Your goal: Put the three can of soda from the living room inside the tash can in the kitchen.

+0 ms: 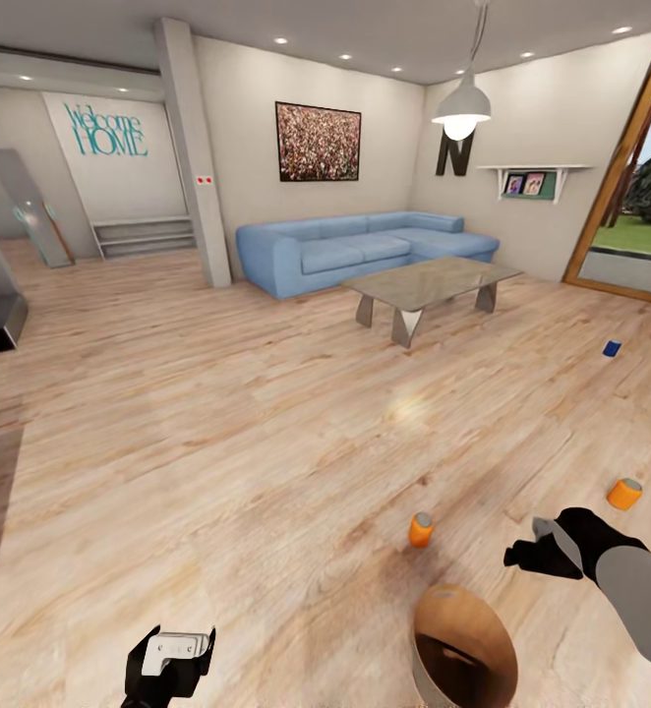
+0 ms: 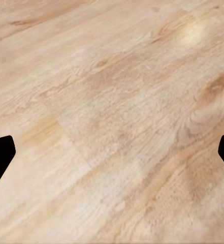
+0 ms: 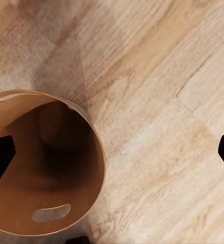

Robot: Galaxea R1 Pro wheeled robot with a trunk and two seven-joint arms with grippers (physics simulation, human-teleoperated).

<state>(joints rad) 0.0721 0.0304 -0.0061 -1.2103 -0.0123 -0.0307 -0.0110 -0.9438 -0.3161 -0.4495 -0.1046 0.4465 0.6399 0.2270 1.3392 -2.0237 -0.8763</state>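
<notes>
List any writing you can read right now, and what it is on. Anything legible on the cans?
"Welcome HOME" in teal letters on the far wall.
"N", a large dark letter on the wall behind the hanging lamp.
Blue can and two orange cans on the floor: too small to read any label.
Framed pictures on the shelf: too small to read.

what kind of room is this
A living room, most likely: a blue corner sofa stands against the far wall with a low grey table in front, on a light wood floor, with a framed picture above.
</notes>
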